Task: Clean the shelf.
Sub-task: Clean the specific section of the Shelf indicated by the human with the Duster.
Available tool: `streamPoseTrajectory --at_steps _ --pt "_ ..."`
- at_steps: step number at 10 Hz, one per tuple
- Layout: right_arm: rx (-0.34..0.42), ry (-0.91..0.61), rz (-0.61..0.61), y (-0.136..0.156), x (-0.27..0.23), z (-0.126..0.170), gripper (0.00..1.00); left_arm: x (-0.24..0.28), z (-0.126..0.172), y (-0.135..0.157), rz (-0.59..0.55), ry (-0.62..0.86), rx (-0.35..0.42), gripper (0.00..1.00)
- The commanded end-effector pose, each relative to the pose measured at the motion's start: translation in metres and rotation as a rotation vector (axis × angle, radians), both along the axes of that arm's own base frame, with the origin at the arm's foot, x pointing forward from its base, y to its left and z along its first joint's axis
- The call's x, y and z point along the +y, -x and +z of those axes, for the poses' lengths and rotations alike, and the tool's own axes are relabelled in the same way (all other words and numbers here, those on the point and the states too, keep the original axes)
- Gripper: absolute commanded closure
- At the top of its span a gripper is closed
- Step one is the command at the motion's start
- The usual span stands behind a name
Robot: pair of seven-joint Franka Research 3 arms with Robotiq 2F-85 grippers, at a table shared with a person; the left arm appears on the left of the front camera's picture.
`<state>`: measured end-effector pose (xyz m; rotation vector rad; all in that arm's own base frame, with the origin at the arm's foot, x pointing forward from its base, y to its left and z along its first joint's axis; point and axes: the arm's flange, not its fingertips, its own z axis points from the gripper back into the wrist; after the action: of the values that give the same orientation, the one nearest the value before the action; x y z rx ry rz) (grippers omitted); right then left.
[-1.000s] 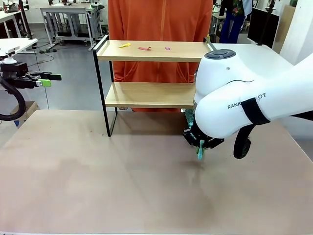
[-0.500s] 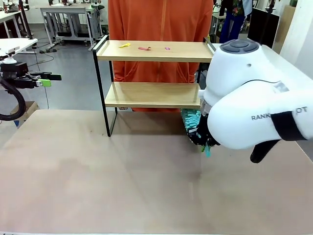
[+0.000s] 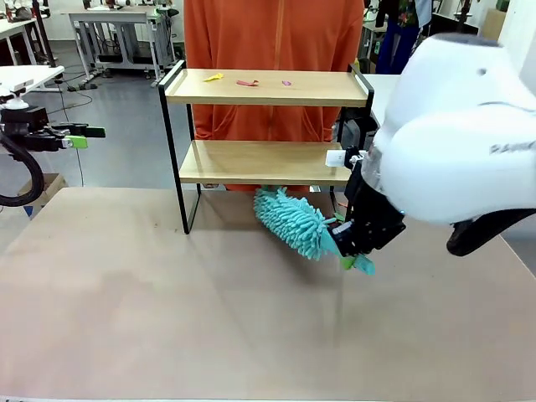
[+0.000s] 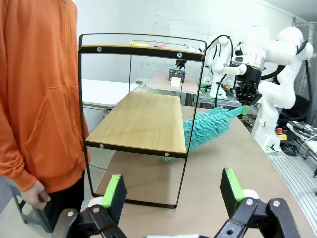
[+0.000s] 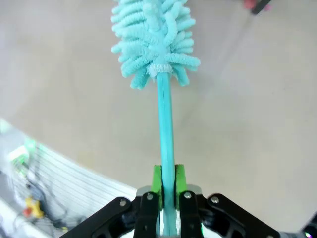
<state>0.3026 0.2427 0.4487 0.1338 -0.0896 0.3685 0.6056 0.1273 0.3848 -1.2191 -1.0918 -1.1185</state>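
Clamping the teal duster (image 3: 291, 221), right pincer (image 3: 350, 248) sits half hidden behind its arm (image 3: 469, 126); left pincer (image 4: 173, 191) gapes.

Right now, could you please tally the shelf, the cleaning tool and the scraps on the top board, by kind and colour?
Shelf: 1
Duster: 1
Yellow scrap: 1
Red scrap: 1
Pink scrap: 1
Total: 5

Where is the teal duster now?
Front view, right of centre: the duster sits in the right gripper above the table, head near the lower board of the shelf.
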Motion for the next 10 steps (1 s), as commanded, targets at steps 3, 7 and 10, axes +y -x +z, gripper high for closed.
streamPoseTrajectory --at_steps 3,7,10 --pt "0.165 0.029 0.323 0.058 -0.066 0.062 0.87 0.001 0.001 0.002 -0.006 -0.006 -0.016 0.0" --pt "0.161 0.198 0.445 0.124 -0.124 0.142 0.87 0.001 0.001 0.002 -0.006 -0.006 -0.016 0.0" --pt "0.139 0.317 0.369 0.153 -0.16 0.179 0.87 0.001 0.001 0.002 -0.006 -0.006 -0.016 0.0"
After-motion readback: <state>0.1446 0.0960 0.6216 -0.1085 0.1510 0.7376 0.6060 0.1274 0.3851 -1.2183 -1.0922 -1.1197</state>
